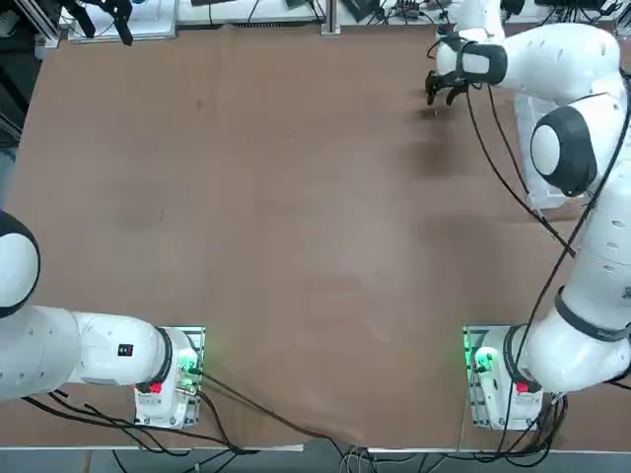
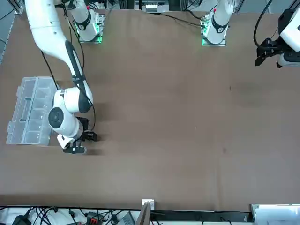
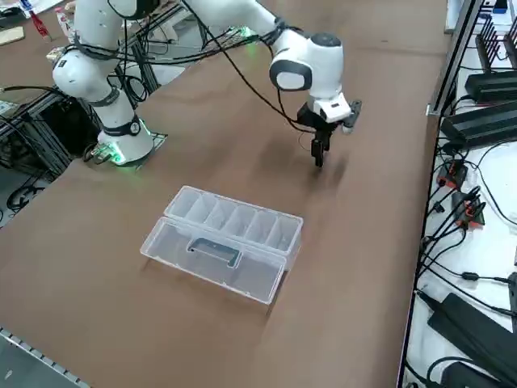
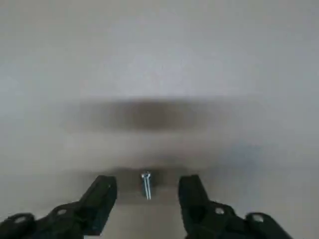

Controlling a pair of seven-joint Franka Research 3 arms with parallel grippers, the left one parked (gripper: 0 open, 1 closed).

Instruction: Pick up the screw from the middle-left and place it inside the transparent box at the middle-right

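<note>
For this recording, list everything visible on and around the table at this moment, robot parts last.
screw: one, silvery, lying on the table between the open gripper fingers, not yet gripped.
transparent box: one, clear with whitish edges, lid open, at the robot's right side of the table, apart from the gripper.
table: one, brown.
cables: several, dark, off the far table edge.
right gripper: one, black fingers, open, low over the table's far right part, straddling the screw.

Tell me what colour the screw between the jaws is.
Silvery metal screw, clearest in the right wrist view.
</note>
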